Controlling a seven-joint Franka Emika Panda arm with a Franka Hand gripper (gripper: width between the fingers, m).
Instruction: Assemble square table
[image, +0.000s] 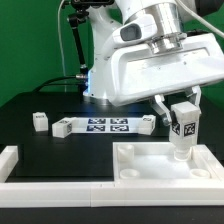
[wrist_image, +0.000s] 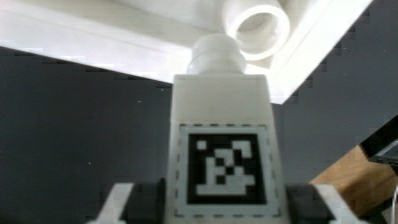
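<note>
Table leg (wrist_image: 222, 130) sits clamped upright in the gripper (image: 183, 110), its narrow tip just beside the corner hole (wrist_image: 262, 28) of the tabletop (image: 155, 165). I'd centre the tip over that hole, keep it plumb, then lower before twisting.

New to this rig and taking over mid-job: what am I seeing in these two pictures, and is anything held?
The white machine is a robot arm. Its two-fingered tool is shut on a white table leg bearing a black-and-white tag. The exterior view comes from a camera off the arm. The wrist view comes from a camera on the wrist, looking along that leg toward a round socket in the white table top. On the black surface lie the marker board and other loose legs.
</note>
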